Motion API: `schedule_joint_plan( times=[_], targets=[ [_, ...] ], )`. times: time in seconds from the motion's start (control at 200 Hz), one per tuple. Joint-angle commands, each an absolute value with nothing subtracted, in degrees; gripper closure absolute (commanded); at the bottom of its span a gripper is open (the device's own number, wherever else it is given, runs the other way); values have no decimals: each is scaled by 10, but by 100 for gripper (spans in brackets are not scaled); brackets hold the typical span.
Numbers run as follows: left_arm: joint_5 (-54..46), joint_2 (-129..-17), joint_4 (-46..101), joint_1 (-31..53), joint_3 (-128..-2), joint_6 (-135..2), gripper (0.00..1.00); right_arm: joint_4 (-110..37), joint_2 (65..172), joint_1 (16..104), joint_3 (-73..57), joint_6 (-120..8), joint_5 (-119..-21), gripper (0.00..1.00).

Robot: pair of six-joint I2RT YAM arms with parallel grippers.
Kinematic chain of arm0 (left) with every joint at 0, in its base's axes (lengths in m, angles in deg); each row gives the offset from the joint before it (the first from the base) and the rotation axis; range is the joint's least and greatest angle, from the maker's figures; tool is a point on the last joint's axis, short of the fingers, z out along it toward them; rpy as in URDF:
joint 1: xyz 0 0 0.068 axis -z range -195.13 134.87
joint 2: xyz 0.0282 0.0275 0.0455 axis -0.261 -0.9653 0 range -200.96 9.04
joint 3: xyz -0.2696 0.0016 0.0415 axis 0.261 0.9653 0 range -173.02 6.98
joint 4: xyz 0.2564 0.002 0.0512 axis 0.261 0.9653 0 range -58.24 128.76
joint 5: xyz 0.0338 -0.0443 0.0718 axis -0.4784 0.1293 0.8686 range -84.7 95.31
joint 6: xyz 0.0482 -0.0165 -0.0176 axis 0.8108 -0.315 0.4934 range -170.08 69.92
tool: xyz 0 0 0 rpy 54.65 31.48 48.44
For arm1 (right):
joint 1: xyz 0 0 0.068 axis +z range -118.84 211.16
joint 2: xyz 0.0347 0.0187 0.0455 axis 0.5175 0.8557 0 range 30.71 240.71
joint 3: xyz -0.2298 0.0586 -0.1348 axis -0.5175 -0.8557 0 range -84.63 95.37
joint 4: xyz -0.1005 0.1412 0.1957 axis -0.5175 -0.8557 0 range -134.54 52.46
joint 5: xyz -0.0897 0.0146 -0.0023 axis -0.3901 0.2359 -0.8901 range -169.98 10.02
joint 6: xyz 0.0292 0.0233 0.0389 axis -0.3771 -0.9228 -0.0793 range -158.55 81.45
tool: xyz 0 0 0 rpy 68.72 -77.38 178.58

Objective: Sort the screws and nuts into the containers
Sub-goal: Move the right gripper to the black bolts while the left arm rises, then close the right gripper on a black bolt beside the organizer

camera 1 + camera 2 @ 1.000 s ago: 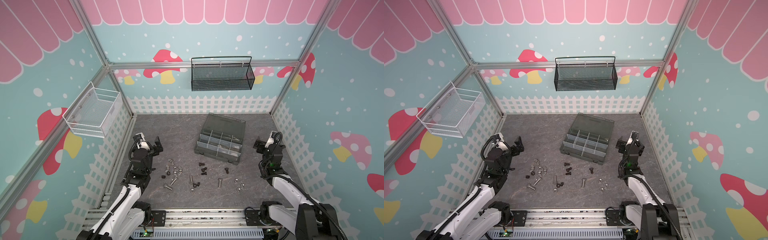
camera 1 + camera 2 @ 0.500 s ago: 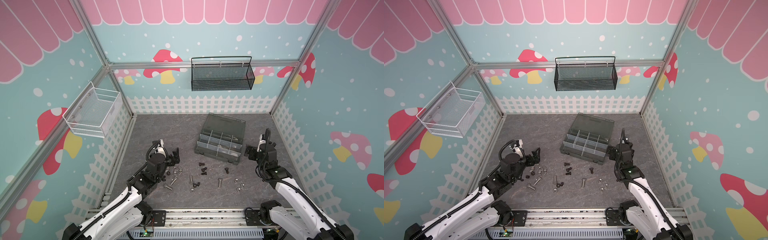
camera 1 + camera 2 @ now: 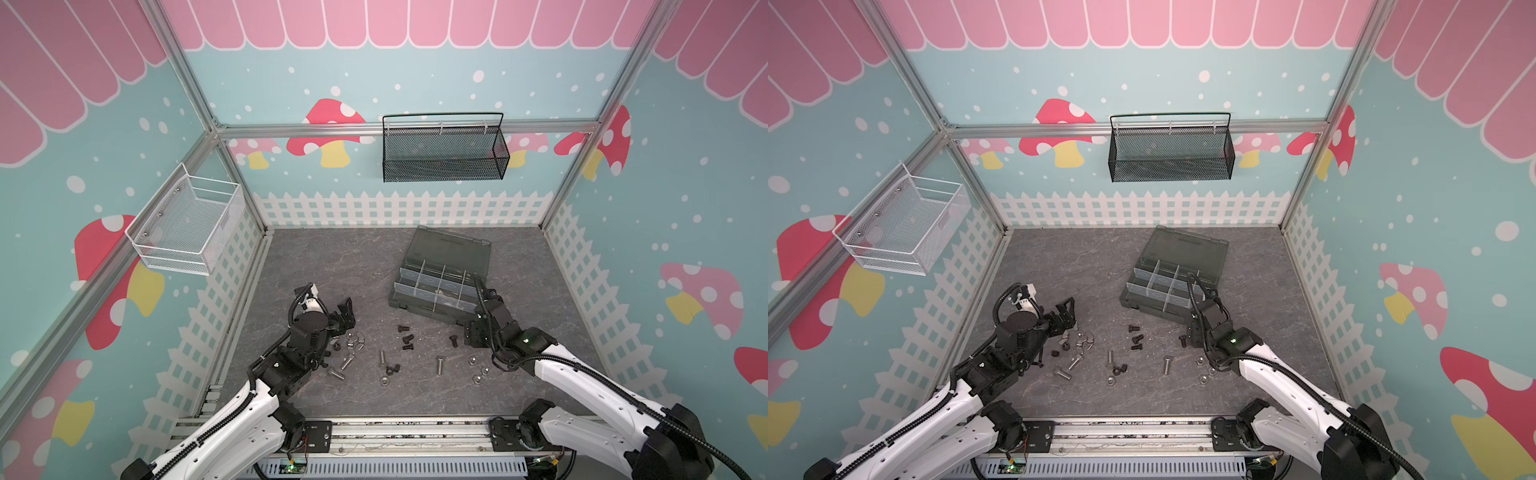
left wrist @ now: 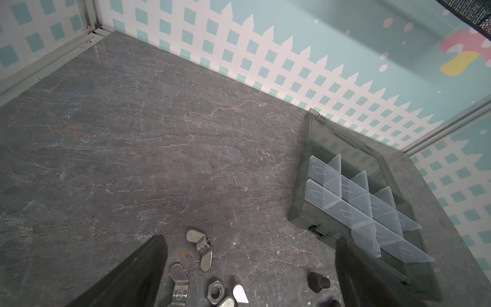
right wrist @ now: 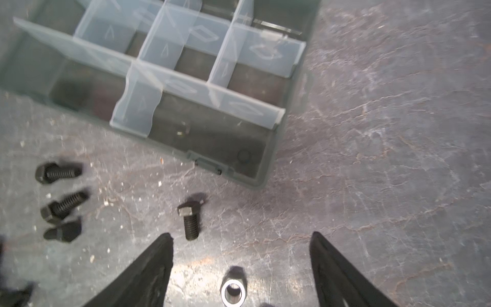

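1. Grey stone-veined counter (image 3: 332, 257) is carrying everything: screws (image 3: 408, 338) and nuts (image 3: 477, 378) are lying loose near the middle of its front edge, the box (image 3: 419, 309) sitting behind them toward the right edge.
2. You are starting a pickup, I judge: your right gripper (image 5: 241, 236) is coming in spread toward the lone black screw, gripping nothing.
3. Your left gripper (image 3: 344, 318) is gaping wide, empty, over flat-eared wing nuts (image 4: 200, 247).
4. Next you are needing a move left and down and a centred pinch; that screw is looking small, ribbed, six-sided at the head.
5. Silver nut is lying just beside; cloudy plastic dividers (image 5: 164, 50) are splitting the box's compartments (image 5: 196, 57).
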State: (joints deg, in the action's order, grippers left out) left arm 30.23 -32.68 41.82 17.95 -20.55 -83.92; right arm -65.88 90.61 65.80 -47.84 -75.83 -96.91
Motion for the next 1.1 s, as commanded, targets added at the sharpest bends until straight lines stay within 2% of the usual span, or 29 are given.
schedule_joint_plan(
  times=[0.0, 0.08, 0.455, 0.876, 1.096],
  targets=[
    [324, -321, 434, 181, -191, -881, 1, -656, 942, 674, -479, -777, -949, 25],
    [316, -323, 427, 182, -185, -891, 1, -640, 971, 680, -478, -773, -940, 31],
    [313, -331, 426, 182, -178, -906, 1, -577, 1062, 685, -469, -748, -887, 42],
    [318, -356, 420, 181, -178, -905, 1, -562, 1150, 690, -436, -732, -872, 49],
    [321, -355, 420, 181, -177, -906, 1, -562, 1184, 691, -426, -731, -873, 57]
  ],
)
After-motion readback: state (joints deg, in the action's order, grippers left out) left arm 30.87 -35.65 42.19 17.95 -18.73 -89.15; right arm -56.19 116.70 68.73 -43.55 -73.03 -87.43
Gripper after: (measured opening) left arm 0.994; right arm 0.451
